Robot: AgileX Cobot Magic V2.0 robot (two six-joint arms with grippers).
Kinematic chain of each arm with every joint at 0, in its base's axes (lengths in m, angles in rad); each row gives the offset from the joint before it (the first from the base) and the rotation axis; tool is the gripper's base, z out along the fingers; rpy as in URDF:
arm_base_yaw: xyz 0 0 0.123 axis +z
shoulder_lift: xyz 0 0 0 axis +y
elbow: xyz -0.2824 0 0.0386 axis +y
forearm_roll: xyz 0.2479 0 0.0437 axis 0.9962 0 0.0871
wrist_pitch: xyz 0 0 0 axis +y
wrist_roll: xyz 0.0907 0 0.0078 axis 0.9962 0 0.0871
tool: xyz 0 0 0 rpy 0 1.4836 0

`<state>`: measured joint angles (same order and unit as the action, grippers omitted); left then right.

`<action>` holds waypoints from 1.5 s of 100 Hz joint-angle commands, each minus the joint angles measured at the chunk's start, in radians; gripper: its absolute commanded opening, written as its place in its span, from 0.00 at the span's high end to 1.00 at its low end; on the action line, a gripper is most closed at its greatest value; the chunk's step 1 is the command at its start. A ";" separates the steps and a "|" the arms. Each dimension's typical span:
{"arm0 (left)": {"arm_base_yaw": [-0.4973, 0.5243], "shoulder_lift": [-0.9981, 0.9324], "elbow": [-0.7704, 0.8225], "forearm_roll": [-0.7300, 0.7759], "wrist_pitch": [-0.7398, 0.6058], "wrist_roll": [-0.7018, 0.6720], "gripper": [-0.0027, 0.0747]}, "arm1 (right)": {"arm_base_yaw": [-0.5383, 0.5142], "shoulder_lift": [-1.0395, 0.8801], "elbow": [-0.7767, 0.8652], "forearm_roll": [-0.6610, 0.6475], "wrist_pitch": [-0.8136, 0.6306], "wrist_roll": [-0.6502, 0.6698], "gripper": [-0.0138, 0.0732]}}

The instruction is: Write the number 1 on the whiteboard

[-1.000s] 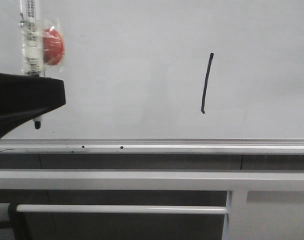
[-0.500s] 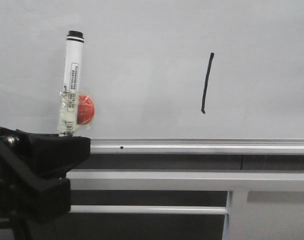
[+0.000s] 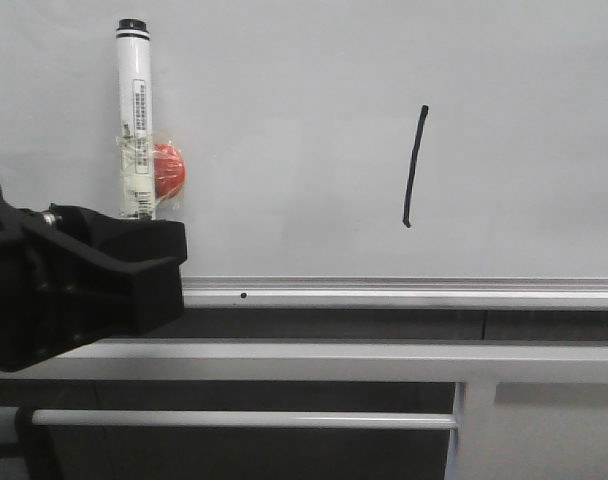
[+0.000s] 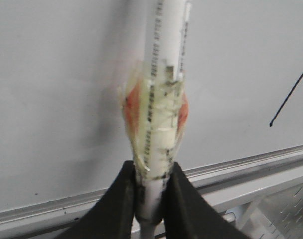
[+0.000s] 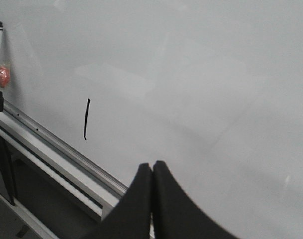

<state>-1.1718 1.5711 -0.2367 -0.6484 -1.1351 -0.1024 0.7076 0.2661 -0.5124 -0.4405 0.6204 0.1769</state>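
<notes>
The whiteboard (image 3: 284, 110) fills the upper part of the front view. On it, right of centre, is the number 1 (image 3: 414, 167), a thin black slanted stroke, also visible in the wrist views (image 4: 290, 94) (image 5: 86, 118). My left gripper (image 3: 134, 225) (image 4: 150, 194) is shut on a white marker pen (image 3: 134, 120) (image 4: 164, 74) that stands upright, its black end on top. A red object (image 3: 168, 168) is taped to the barrel. The pen is well left of the stroke. My right gripper (image 5: 152, 167) is shut on nothing, in front of the board.
A silver rail (image 3: 404, 290) runs along the board's bottom edge. Below it are a white horizontal metal bar (image 3: 334, 360), a thinner bar (image 3: 244, 419) and a white upright post (image 3: 471, 430).
A second ago the pen already stood upright in the left gripper. In the last half second it rose and shifted slightly left.
</notes>
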 commanded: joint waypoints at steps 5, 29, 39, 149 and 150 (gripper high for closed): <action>0.008 -0.012 -0.023 -0.013 -0.249 -0.006 0.99 | -0.003 0.008 -0.025 -0.031 -0.064 0.005 0.92; 0.013 -0.008 -0.025 -0.045 -0.249 -0.006 0.99 | -0.003 0.008 -0.025 -0.031 -0.064 0.005 0.92; 0.013 -0.008 -0.025 -0.048 -0.249 -0.006 0.99 | -0.003 0.008 -0.025 -0.031 -0.062 0.005 0.92; 0.034 -0.008 -0.053 -0.036 -0.237 -0.006 0.74 | -0.003 0.008 -0.025 -0.031 -0.062 0.005 0.92; 0.034 -0.008 -0.053 -0.039 -0.237 -0.006 0.73 | -0.003 0.008 -0.025 -0.031 -0.062 0.005 0.92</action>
<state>-1.1409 1.5829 -0.2713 -0.6820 -1.1375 -0.1022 0.7076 0.2661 -0.5108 -0.4405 0.6209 0.1791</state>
